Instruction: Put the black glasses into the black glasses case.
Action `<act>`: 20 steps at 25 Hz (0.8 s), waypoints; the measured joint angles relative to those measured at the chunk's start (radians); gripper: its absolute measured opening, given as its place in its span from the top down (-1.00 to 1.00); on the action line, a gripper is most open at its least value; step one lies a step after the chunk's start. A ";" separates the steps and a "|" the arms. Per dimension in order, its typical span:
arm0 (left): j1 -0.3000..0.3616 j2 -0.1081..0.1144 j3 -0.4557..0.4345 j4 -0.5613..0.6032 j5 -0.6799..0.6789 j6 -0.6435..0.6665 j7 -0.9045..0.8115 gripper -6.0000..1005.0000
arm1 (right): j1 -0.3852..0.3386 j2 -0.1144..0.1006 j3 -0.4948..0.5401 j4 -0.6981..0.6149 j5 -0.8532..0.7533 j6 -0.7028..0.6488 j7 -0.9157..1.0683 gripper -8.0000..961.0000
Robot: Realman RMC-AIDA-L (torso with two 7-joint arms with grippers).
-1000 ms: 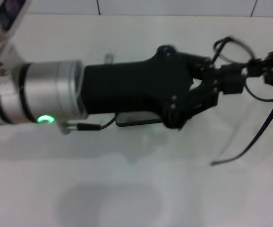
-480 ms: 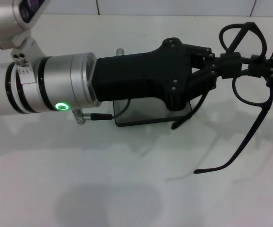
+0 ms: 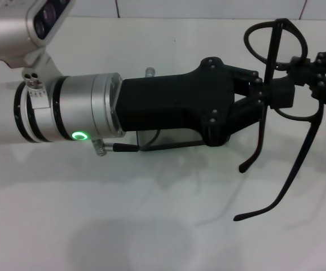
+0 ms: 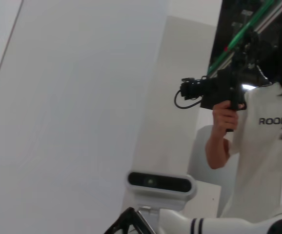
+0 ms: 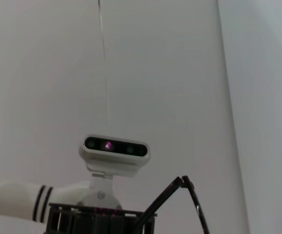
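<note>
Both the left end effector (image 3: 276, 93) and right end effector (image 3: 315, 76) were clamped on the black glasses (image 3: 281, 107), held above the bench (image 3: 152, 226); the temples should be folded gently before casing.

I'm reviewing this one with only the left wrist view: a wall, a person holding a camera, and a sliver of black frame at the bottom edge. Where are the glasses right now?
Observer: In the head view, the black glasses are off the white table, gripped in the left gripper.
Operator: Folded or open?
Observer: Open. Both temple arms hang down toward the table.
Operator: And the other arm?
Observer: The right gripper reaches in from the right edge and meets the frame opposite the left one.
Operator: Is the case visible?
Observer: Barely. The black glasses case lies under the left arm with only an edge showing, so I cannot tell whether it is open.
</note>
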 joint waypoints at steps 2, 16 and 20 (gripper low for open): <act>0.000 -0.001 0.001 0.000 -0.001 0.007 0.008 0.91 | 0.012 0.000 0.000 0.021 0.001 -0.005 -0.008 0.84; -0.006 -0.003 0.004 -0.076 -0.092 0.040 0.081 0.91 | 0.053 0.000 -0.070 0.091 -0.001 -0.012 -0.035 0.84; -0.002 -0.004 0.004 -0.078 -0.092 0.036 0.088 0.91 | 0.056 0.001 -0.088 0.093 0.002 -0.014 -0.035 0.84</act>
